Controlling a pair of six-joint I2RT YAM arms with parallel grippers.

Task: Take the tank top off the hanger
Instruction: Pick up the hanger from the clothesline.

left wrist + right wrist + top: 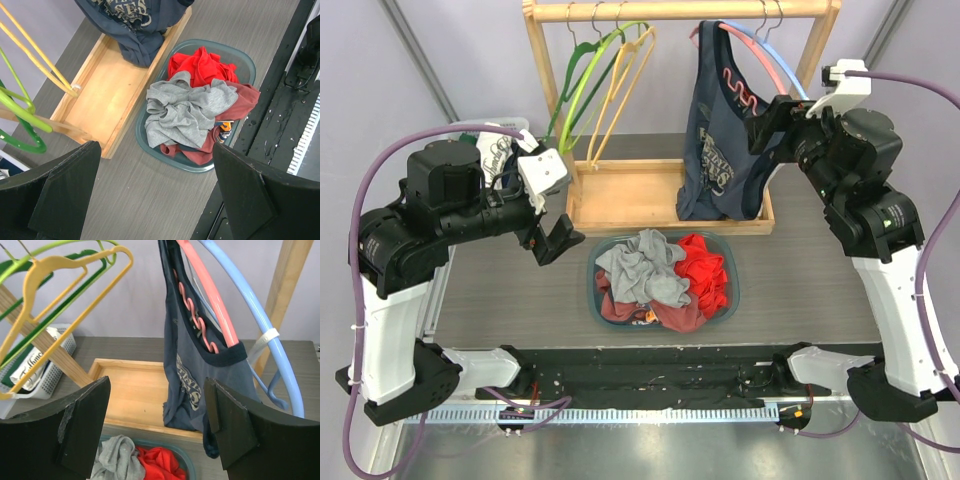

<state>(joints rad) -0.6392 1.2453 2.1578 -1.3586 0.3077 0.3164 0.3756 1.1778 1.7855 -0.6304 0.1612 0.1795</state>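
Basket [591, 290] holds grey and red clothes [645, 270]; left fingers [65, 195] and right fingers [80, 420] stand wide apart.

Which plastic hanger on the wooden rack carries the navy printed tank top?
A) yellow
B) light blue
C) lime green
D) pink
D: in the right wrist view the pink plastic hanger runs inside the neckline of the navy printed tank top, while the light blue hanger hangs bare beside it.
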